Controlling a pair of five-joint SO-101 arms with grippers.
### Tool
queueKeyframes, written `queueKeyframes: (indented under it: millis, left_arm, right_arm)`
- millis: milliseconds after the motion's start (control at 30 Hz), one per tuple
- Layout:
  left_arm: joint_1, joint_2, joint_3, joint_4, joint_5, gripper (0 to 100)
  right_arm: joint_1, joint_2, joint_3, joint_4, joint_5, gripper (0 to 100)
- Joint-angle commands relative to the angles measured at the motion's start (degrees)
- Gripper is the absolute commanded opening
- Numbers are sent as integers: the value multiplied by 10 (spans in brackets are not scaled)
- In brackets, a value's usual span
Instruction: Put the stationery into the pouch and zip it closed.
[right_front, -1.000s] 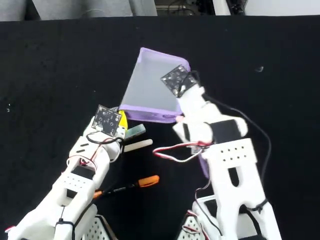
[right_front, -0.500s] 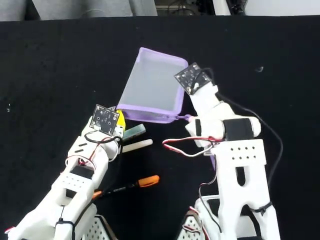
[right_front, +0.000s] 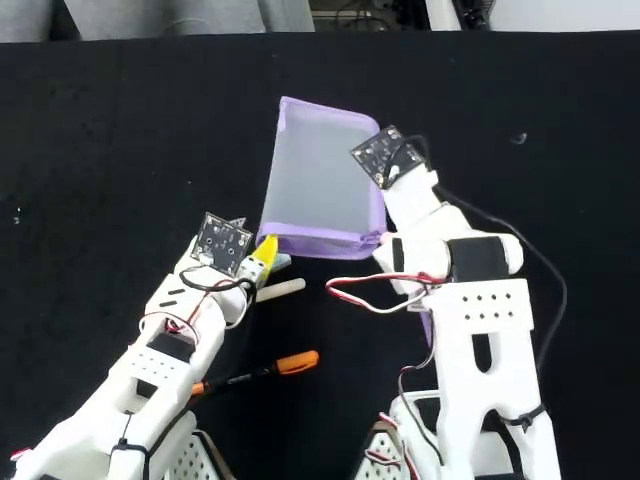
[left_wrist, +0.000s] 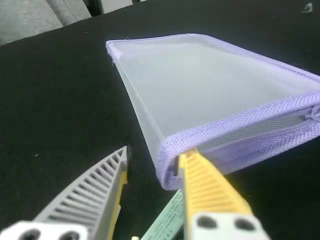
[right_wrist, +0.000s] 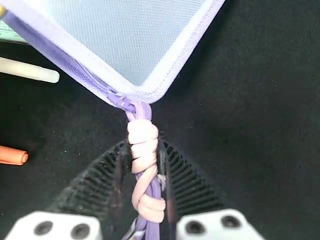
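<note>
— At table centre, where does the pouch sit?

— Entry: the pouch (right_front: 320, 185) lies flat on the black table (right_front: 120, 130), with its zip edge toward my arms. My right gripper (right_wrist: 142, 150) is pinched on the braided zip cord (right_wrist: 142, 135) at one corner of that edge. My left gripper (left_wrist: 152, 155) is spread and holds nothing. Its yellow finger (left_wrist: 205, 190) touches the opposite corner. I cannot tell whether the tip is inside the mouth.

— Risks from here?

— Judgement only. The left jaws clamp nothing, so a pull on the cord may drag the whole pouch instead of running the slider. The yellow finger could also slip off the corner. A zip run shut now would lock the stationery out.

— Count?

— One pouch and one cord. There are three stationery pieces, all out on the table. The white marker (right_front: 275, 291) and green piece (left_wrist: 162, 225) lie just beside the left gripper. The orange pen (right_front: 255, 373) lies nearer my bases.
</note>
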Motion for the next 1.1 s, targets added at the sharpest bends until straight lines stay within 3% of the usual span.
queueKeyframes:
  millis: [0, 300, 400, 533, 633, 833, 1067]
  left_arm:
    - [7, 3, -16, -7, 8, 184]
    - [7, 179, -118, -26, 11, 168]
    - [-4, 202, -100, -117, 6, 129]
    - [1, 208, -77, -223, 10, 152]
    - [13, 210, -102, -207, 10, 159]
    - [16, 217, -198, -89, 10, 159]
    - [16, 359, -278, -162, 8, 158]
  right_arm:
    - [-4, -3, -29, 3, 4, 11]
    - [-4, -3, -30, 3, 4, 11]
    - [-4, -3, -30, 3, 4, 11]
    - [-4, -3, -29, 1, 4, 11]
    - [-4, -3, -29, 1, 5, 11]
    - [-4, -3, -29, 1, 7, 11]
    - [-4, -3, -29, 0, 9, 11]
